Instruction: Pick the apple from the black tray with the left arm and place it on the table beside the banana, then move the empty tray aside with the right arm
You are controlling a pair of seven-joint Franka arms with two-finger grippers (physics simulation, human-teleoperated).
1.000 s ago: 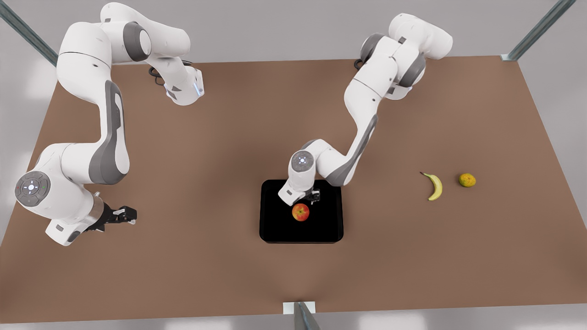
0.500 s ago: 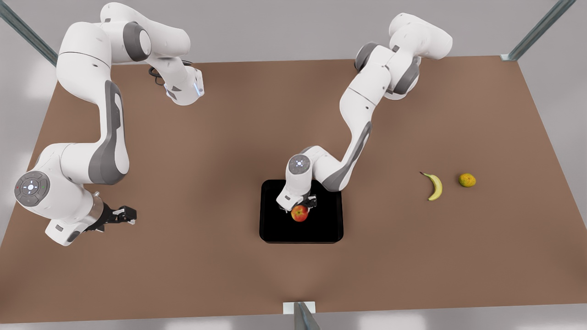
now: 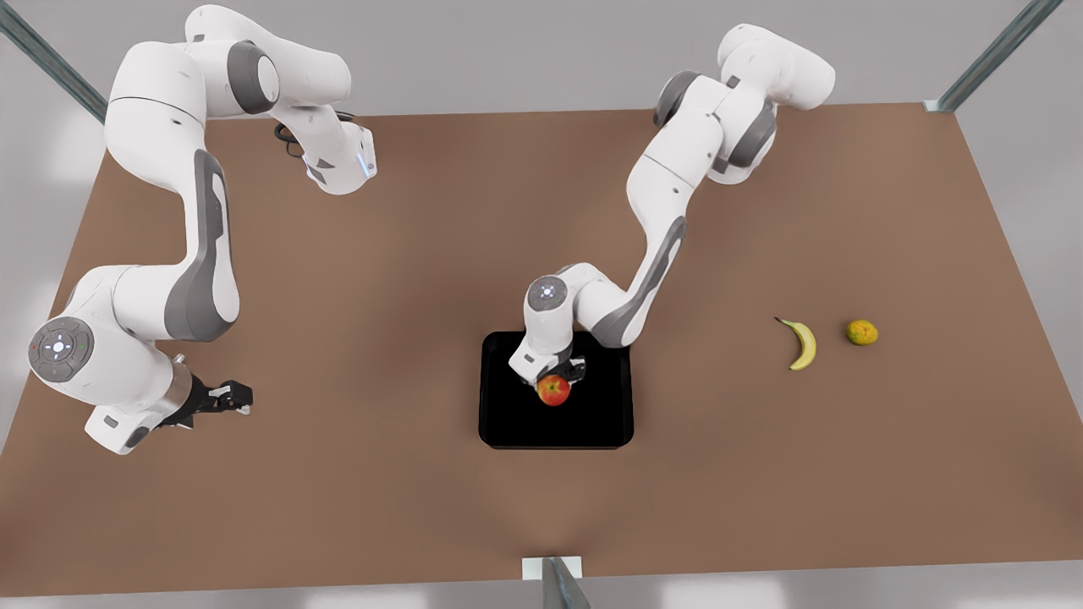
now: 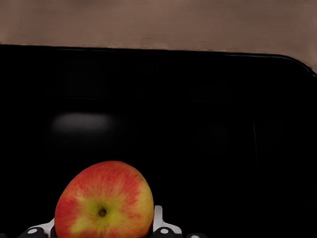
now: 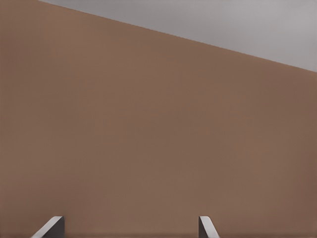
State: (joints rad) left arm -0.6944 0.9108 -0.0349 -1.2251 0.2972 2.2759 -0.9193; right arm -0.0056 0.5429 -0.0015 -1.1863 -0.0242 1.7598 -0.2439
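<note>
Since a second ago the left jaws [image 3: 554, 373] have come down over the apple [image 3: 554, 392] at centre frame, fingers flanking it, apparently clamped on it for the lift. It sits in the black tray [image 3: 508, 423], its underside hidden, so contact or lift is unclear. At lower left the right jaws [image 3: 239, 396] wait, spread apart. Banana [image 3: 803, 343] lies on the tabletop [image 3: 423, 254] at right.

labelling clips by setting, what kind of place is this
Likely a simulated robot test bench: two white arms mounted at a bare brown table, with a black tray, apple and banana as props.
</note>
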